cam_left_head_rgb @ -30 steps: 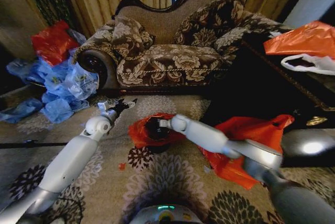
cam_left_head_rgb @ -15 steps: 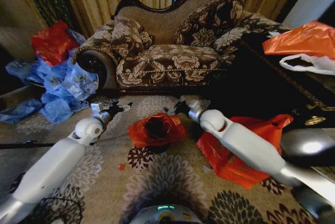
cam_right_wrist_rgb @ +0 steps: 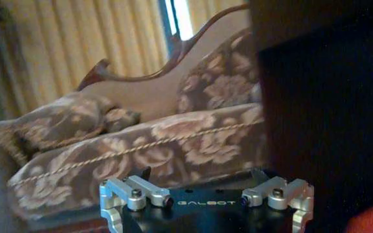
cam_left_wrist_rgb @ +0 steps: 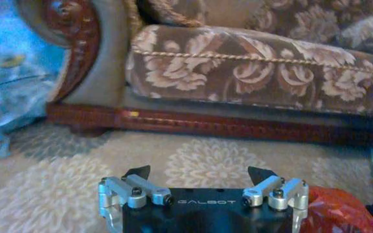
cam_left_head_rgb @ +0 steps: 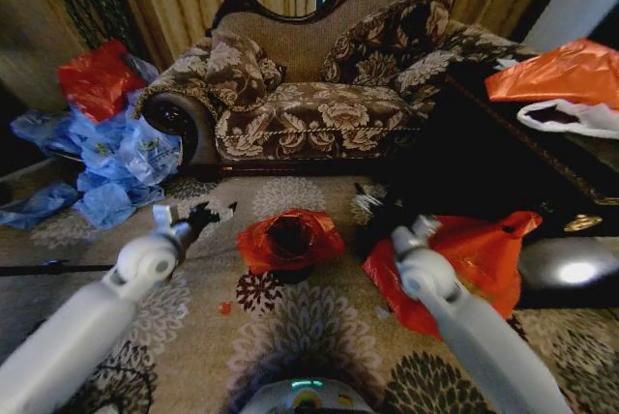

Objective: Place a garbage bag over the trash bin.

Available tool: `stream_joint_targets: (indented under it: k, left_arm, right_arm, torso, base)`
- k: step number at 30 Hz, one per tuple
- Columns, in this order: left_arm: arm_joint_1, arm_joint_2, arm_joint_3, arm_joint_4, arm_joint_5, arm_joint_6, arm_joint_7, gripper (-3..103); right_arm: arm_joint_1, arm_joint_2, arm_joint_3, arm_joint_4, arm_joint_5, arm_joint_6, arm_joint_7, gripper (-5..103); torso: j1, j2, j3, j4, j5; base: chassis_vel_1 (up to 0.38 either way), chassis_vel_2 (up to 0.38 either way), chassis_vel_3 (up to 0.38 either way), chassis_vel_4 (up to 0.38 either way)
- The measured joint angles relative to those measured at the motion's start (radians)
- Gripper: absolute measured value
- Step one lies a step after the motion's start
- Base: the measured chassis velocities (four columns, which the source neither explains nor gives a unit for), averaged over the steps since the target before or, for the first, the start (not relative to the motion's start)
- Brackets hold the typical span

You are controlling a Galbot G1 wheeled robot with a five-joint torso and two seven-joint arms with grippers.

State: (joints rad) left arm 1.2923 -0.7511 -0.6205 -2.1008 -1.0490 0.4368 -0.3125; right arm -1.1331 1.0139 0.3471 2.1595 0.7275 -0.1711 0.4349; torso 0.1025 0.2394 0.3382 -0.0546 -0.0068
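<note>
The red-orange garbage bag (cam_left_head_rgb: 311, 240) lies draped over the small black trash bin (cam_left_head_rgb: 288, 236) on the carpet, the bin's dark inside showing through the bag's mouth. My left gripper (cam_left_head_rgb: 215, 211) hovers left of the bin, apart from it, open and empty. The left wrist view shows its fingers spread (cam_left_wrist_rgb: 199, 171), with an edge of the garbage bag (cam_left_wrist_rgb: 339, 213) beside them. To the right of the bin, my right gripper (cam_left_head_rgb: 373, 203) is clear of the bag. In the right wrist view it is open (cam_right_wrist_rgb: 203, 172) and faces the sofa.
A patterned sofa (cam_left_head_rgb: 309, 95) stands behind the bin. A larger orange bag (cam_left_head_rgb: 474, 250) lies on the floor at right, under my right arm. Blue bags (cam_left_head_rgb: 116, 158) and a dark red bag (cam_left_head_rgb: 97, 75) are piled at left. A dark table (cam_left_head_rgb: 503, 153) at right holds orange and white bags.
My right gripper has left the bin's rim, swinging right and back toward me. The left arm has drawn back to the left. The bag stays over the bin.
</note>
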Motion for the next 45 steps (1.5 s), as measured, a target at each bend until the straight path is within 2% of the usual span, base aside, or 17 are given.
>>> stream_joint_targets:
  k: [2, 3, 4, 5, 8, 9, 10, 11, 13, 15, 16, 18, 19, 20, 23, 27, 45]
  left_arm:
    - [0.117, -0.062, -0.091, -0.075, 0.034, -0.008, 0.022, 100]
    - [0.152, -0.085, -0.116, -0.101, 0.049, -0.012, 0.034, 100]
    - [0.219, -0.13, -0.156, -0.153, 0.072, -0.02, 0.055, 100]
    - [0.219, -0.13, -0.156, -0.153, 0.072, -0.02, 0.055, 100]
    - [0.349, -0.234, -0.214, -0.248, 0.142, -0.061, 0.12, 100]
    - [0.349, -0.234, -0.214, -0.248, 0.142, -0.061, 0.12, 100]
    - [0.395, -0.277, -0.221, -0.279, 0.196, -0.091, 0.159, 100]
    - [0.395, -0.277, -0.221, -0.279, 0.196, -0.091, 0.159, 100]
    - [0.439, -0.341, -0.221, -0.32, 0.265, -0.129, 0.204, 100]
    - [0.479, -0.413, -0.206, -0.373, 0.316, -0.163, 0.236, 100]
    - [0.479, -0.413, -0.206, -0.373, 0.316, -0.163, 0.236, 100]
    - [0.526, -0.47, -0.181, -0.404, 0.389, -0.207, 0.269, 100]
    - [0.526, -0.47, -0.181, -0.404, 0.389, -0.207, 0.269, 100]
    - [0.555, -0.498, -0.166, -0.408, 0.44, -0.24, 0.29, 100]
    - [0.603, -0.54, -0.158, -0.409, 0.503, -0.288, 0.324, 100]
    - [0.636, -0.553, -0.154, -0.408, 0.512, -0.301, 0.335, 100]
    - [0.631, -0.548, -0.152, -0.401, 0.506, -0.299, 0.334, 100]
  right_arm:
    - [-0.109, 0.042, 0.066, 0.065, -0.055, 0.005, -0.046, 100]
    - [-0.146, 0.058, 0.08, 0.085, -0.078, 0.013, -0.072, 100]
    - [-0.215, 0.095, 0.111, 0.116, -0.128, 0.024, -0.128, 100]
    - [-0.215, 0.095, 0.111, 0.116, -0.128, 0.024, -0.128, 100]
    - [-0.39, 0.188, 0.168, 0.167, -0.262, 0.082, -0.252, 100]
    - [-0.39, 0.188, 0.168, 0.167, -0.262, 0.082, -0.252, 100]
    - [-0.482, 0.233, 0.19, 0.18, -0.351, 0.138, -0.32, 100]
    - [-0.482, 0.233, 0.19, 0.18, -0.351, 0.138, -0.32, 100]
    - [-0.582, 0.287, 0.209, 0.182, -0.454, 0.207, -0.379, 100]
    - [-0.665, 0.351, 0.215, 0.181, -0.556, 0.272, -0.397, 100]
    - [-0.665, 0.351, 0.215, 0.181, -0.556, 0.272, -0.397, 100]
    - [-0.722, 0.391, 0.213, 0.191, -0.605, 0.305, -0.397, 100]
    - [-0.722, 0.391, 0.213, 0.191, -0.605, 0.305, -0.397, 100]
    - [-0.743, 0.41, 0.21, 0.207, -0.619, 0.312, -0.392, 100]
    - [-0.762, 0.45, 0.206, 0.248, -0.639, 0.308, -0.383, 100]
    - [-0.762, 0.477, 0.203, 0.275, -0.647, 0.282, -0.38, 100]
    - [-0.753, 0.474, 0.199, 0.275, -0.642, 0.273, -0.376, 100]
  torso:
    - [0.0, 0.0, 0.0, 0.0, -0.0009]
    - [0.0, 0.0, 0.0, 0.0002, 0.0001]
    - [0.0, 0.0, 0.0, 0.0, -0.0001]
    - [0.0, 0.0, 0.0, 0.0, -0.0001]
    - [0.0, 0.0, 0.0, 0.0002, 0.0]
    - [0.0, 0.0, 0.0, 0.0002, 0.0]
    - [0.0, 0.0, 0.0, 0.0, -0.0003]
    - [0.0, 0.0, 0.0, 0.0, -0.0003]
    - [0.0, 0.0, 0.0, -0.0002, -0.0005]
    - [0.0, 0.0, 0.0, -0.0001, 0.0]
    - [0.0, 0.0, 0.0, -0.0001, 0.0]
    - [0.0, 0.0, 0.0, -0.0002, 0.0]
    - [0.0, 0.0, 0.0, -0.0002, 0.0]
    - [0.0, 0.0, 0.0, 0.0, -0.0006]
    - [0.0, 0.0, 0.0, 0.0001, -0.0005]
    - [0.0, 0.0, 0.0, 0.0002, -0.0005]
    - [0.0, 0.0, 0.0, 0.0001, -0.0004]
  base:
    - [0.0, 0.0, 0.0, 0.0]
    - [0.0, 0.0, 0.0, 0.0]
    - [0.0, 0.0, 0.0, 0.0]
    - [0.0, 0.0, 0.0, 0.0]
    - [0.0, 0.0, 0.0, 0.0]
    - [0.0, 0.0, 0.0, 0.0]
    - [0.0, 0.0, 0.0, 0.0]
    - [0.0, 0.0, 0.0, 0.0]
    - [0.0, 0.0, 0.0, 0.0]
    - [0.0, 0.0, 0.0, 0.0]
    - [0.0, 0.0, 0.0, 0.0]
    - [0.0, 0.0, 0.0, 0.0]
    - [0.0, 0.0, 0.0, 0.0]
    - [0.0, 0.0, 0.0, 0.0]
    - [0.0, 0.0, 0.0, 0.0]
    - [0.0, 0.0, 0.0, 0.0]
    - [0.0, 0.0, 0.0, 0.0]
